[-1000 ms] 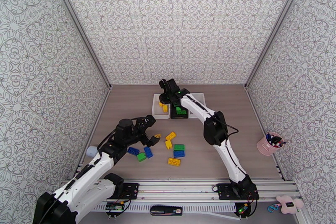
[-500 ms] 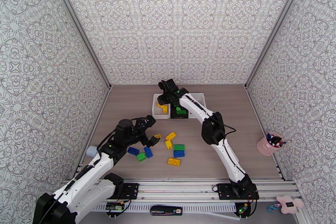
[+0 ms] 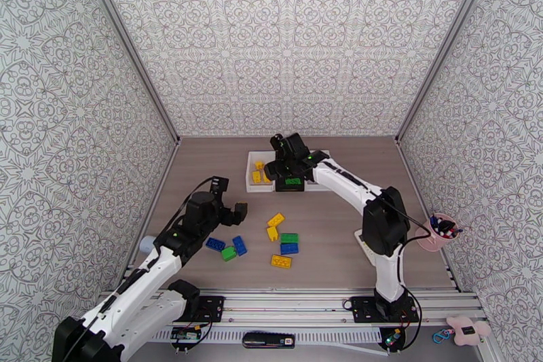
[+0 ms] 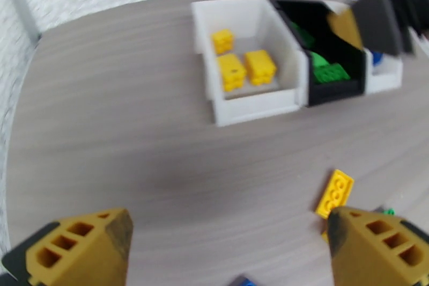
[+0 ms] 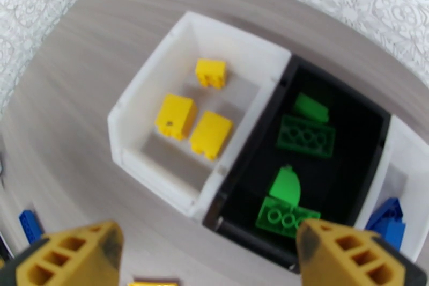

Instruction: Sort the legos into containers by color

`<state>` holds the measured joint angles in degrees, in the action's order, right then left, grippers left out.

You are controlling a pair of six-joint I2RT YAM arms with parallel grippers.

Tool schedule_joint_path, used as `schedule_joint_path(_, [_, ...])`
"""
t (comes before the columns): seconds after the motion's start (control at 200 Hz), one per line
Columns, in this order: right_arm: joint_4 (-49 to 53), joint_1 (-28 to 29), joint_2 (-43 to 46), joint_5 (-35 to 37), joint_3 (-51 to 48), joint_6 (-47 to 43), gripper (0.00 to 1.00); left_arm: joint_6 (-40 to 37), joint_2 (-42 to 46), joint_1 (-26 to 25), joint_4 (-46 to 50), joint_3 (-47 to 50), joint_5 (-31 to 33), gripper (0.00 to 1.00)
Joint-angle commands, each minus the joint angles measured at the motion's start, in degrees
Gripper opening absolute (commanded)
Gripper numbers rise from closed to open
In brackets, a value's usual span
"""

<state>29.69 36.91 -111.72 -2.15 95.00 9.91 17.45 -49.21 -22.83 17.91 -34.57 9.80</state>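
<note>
Aside, pink pen cup (image 3: 436, 231) far from bins (image 3: 259, 187).

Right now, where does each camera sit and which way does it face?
Top: above, behind the bases, looking down on the table; left arm and right arm show.
Left wrist: low, facing the bins across the table; own fingers at bottom corners.
Right wrist: over the bins, looking down; own fingers at bottom.
Shared: both wrists see the yellow bricks and black bin.

We look down from high behind the arms over the whole table (image 3: 203, 166); our left wrist views the containers (image 4: 257, 110) from afar, our right wrist from close above
</note>
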Motion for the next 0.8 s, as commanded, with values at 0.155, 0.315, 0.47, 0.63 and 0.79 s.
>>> schedule_joint_path(0.155, [-1.6,0.5,8.3,2.6,-11.2,3.0,0.90,26.7,2.9,7.5,20.0,-4.5,4.0,1.00])
schedule_joint_path(0.315, [-0.3,0.6,9.7,3.6,-12.9,2.3,0.91,37.2,0.1,14.2,26.2,-4.3,-3.7,0.98])
schedule_joint_path(0.47, [0.2,0.6,9.9,4.2,-13.2,1.9,0.91,43.1,-5.9,18.9,30.9,-4.7,-9.8,0.97])
schedule_joint_path(0.63, [0.0,0.6,9.9,4.3,-13.5,2.2,0.91,47.5,-9.6,21.7,31.4,-2.6,-13.9,0.96])
schedule_joint_path(0.79, [-0.3,0.6,10.4,4.9,-14.5,2.5,0.91,51.0,-10.5,24.6,28.9,0.8,-17.6,0.92])
